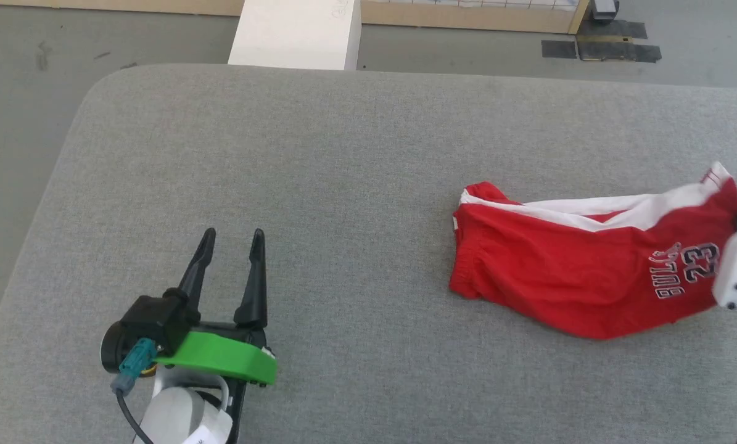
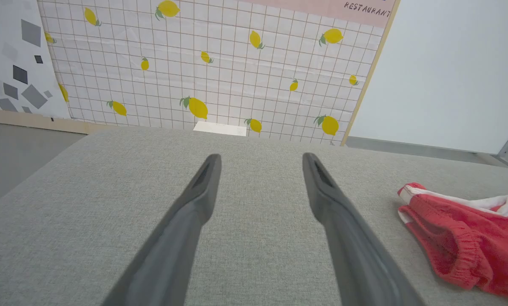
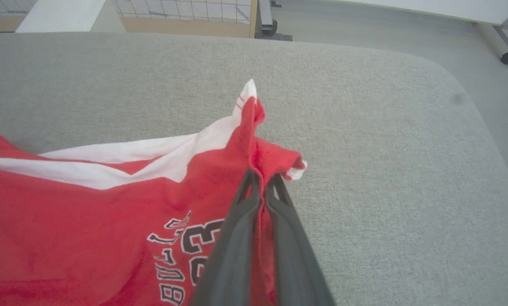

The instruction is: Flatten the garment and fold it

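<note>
The garment (image 1: 565,271), red shorts with white side stripes and a "BULLS 23" print, lies bunched on the right of the grey table (image 1: 343,172), waistband toward the middle. In the right wrist view my right gripper (image 3: 261,180) is shut on a raised fold of the garment (image 3: 109,212) near its leg hem, red cloth pinched between the two dark fingers. Its pale wrist shows at the right edge of the head view. My left gripper (image 1: 231,239) rests open over bare table at the lower left, well apart from the garment (image 2: 462,238), nothing between its fingers (image 2: 202,187).
The table's rounded far left corner and left edge drop to grey floor. A white block (image 1: 297,31) stands beyond the far edge, before a lemon-patterned tiled panel (image 2: 219,68). The table's right far corner (image 3: 449,80) is well away from the garment.
</note>
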